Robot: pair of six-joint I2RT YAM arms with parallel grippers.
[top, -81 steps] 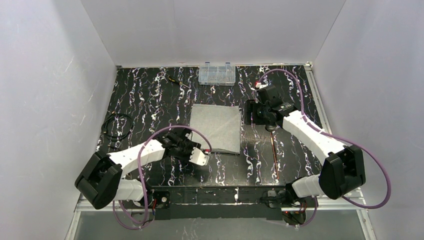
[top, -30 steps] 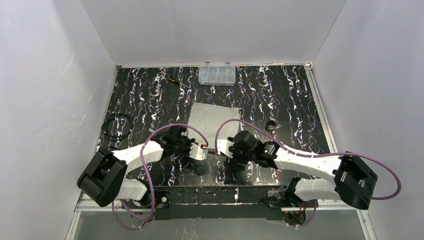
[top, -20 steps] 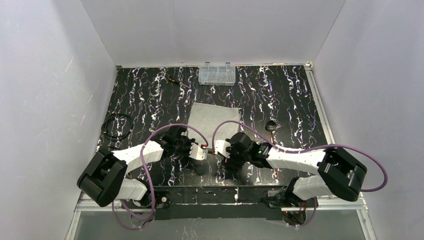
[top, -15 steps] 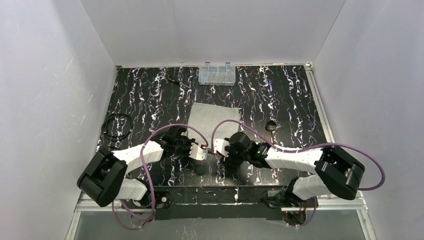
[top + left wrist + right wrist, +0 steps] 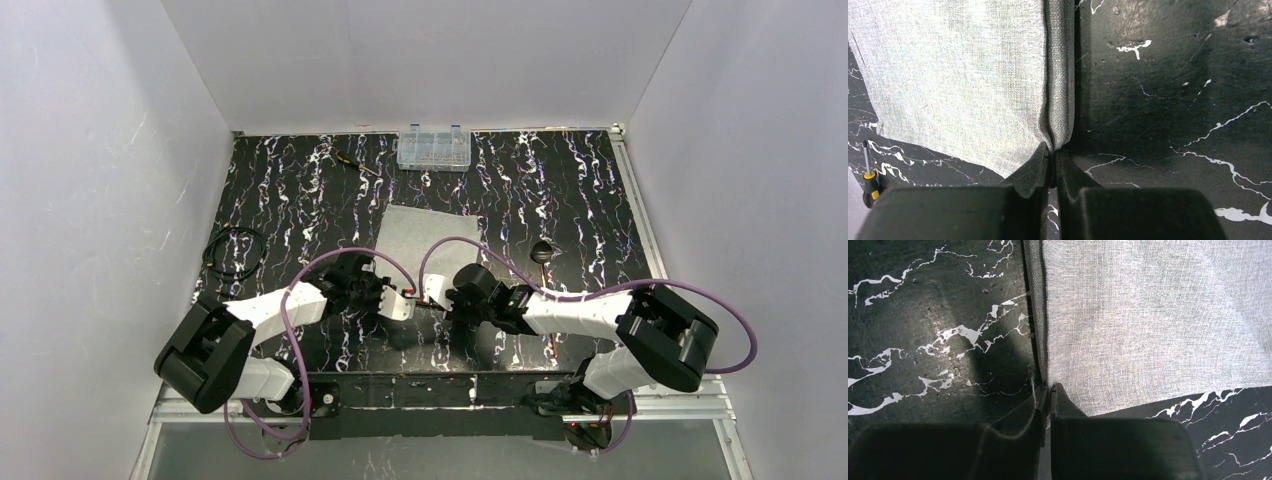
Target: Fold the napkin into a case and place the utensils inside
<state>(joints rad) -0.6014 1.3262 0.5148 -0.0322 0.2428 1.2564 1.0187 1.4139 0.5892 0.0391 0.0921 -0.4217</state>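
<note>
Pinching the near hem of the napkin (image 5: 425, 240), the left gripper (image 5: 1052, 162) has its black jaws pressed together on the doubled, woven edge at a corner. The right gripper (image 5: 1047, 399) faces it, jaws likewise closed on that hem at another corner. The 2 sit close together above the table (image 5: 300, 200), a black top with white veins. The light-grey, matte cloth spreads from them toward the back. Right of it lies a spoon (image 5: 543, 250) with a dark rounded head, its thin stem running under the right arm. A clear plastic compartment box (image 5: 433, 148) and a slim screwdriver (image 5: 350, 161) rest near the back wall.
</note>
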